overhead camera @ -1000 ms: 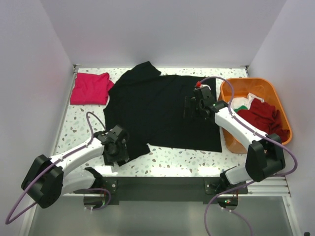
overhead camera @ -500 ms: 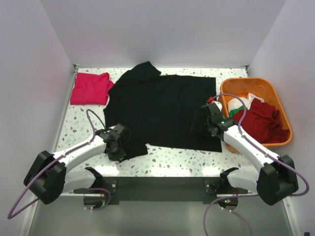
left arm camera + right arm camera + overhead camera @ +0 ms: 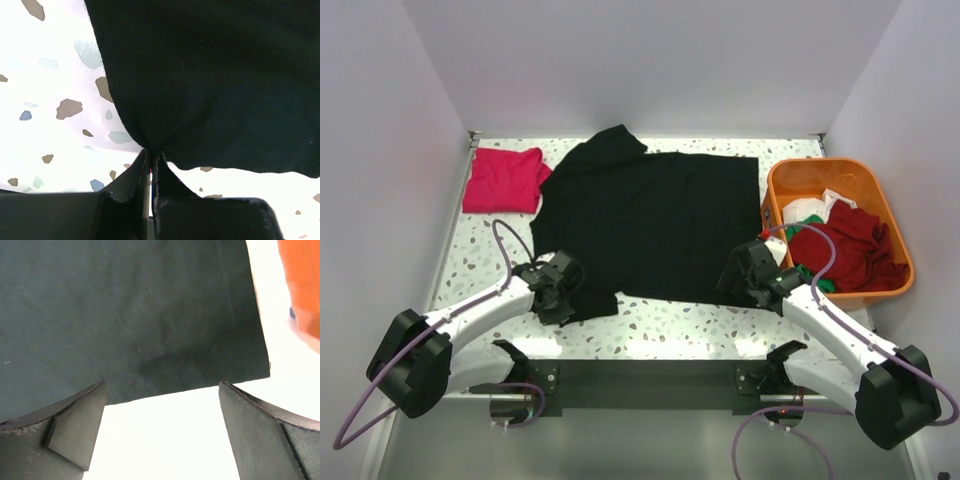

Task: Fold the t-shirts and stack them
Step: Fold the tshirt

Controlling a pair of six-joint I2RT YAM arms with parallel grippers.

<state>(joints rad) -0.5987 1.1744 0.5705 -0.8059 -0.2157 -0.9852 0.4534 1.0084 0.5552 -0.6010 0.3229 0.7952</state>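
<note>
The black t-shirt point(image 3: 650, 225) lies spread flat across the middle of the desk point(image 3: 680, 325), its straight hem along the near side. The left fingers point(image 3: 131, 182) are pressed together on a pinch of cloth at the shirt's near left corner, where the fabric gathers into the tips. The cloth around that pinch rests on the desk. The right fingers point(image 3: 75, 422) stand wide apart over the near right corner, with the hem running across between them and bare desk on the near side. They hold nothing, and I cannot tell whether their tips touch the cloth. A folded pink-red t-shirt point(image 3: 503, 180) lies at the far left, just beside the black one's left edge. At the right, an orange tub point(image 3: 820, 165) holds a heaped dark red t-shirt point(image 3: 850, 245) and some white cloth point(image 3: 810, 210).
</note>
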